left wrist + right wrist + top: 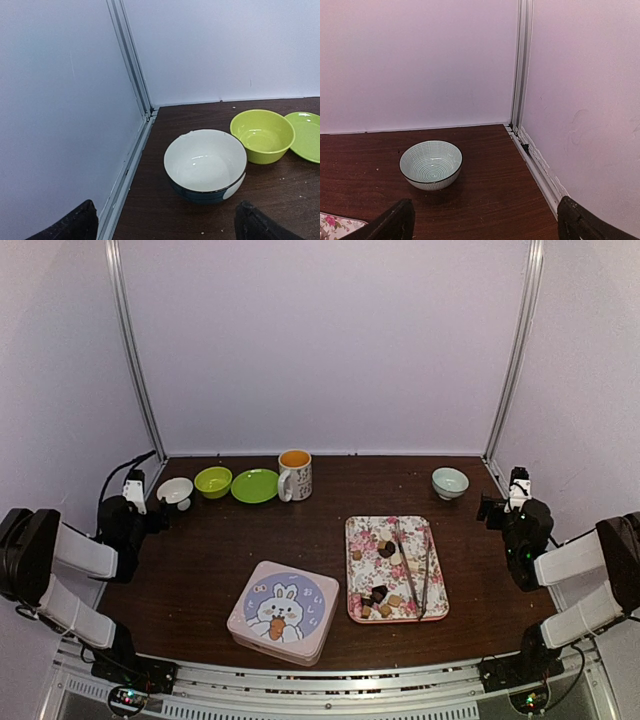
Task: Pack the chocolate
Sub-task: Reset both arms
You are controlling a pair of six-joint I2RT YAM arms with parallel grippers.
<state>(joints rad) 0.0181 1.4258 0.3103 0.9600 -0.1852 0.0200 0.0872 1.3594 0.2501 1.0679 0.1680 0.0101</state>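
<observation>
Your left gripper [166, 224] has its two black fingers [75, 222] spread wide apart with nothing between them; just ahead of them sits a round white bowl with a dark outer wall [205, 162], then a lime-green bowl [262, 135] beside it, then a flat green plate [305, 135] at the frame edge. Your right gripper [487, 222] is likewise wide apart and holds nothing; its dark fingers [580, 222] frame a pale green bowl with a fine line pattern [431, 162], which stands near the back right corner of the dark brown wooden table [200, 560].

Both arms are drawn back to the table's side edges, well apart from the chocolate [378, 593]; you see the small dark brown, tan and cream pieces lying on the pink floral rectangular tray [362, 540], some clustered at its near left corner and a few near its middle; thin metal tongs [425, 575] lie lengthwise along the tray's right side. Left of the tray rests a pink square tin with a rabbit on its lid [283, 612], lid on; a white mug with an orange inside [295, 475] stands at the back, just beside the green plate.
</observation>
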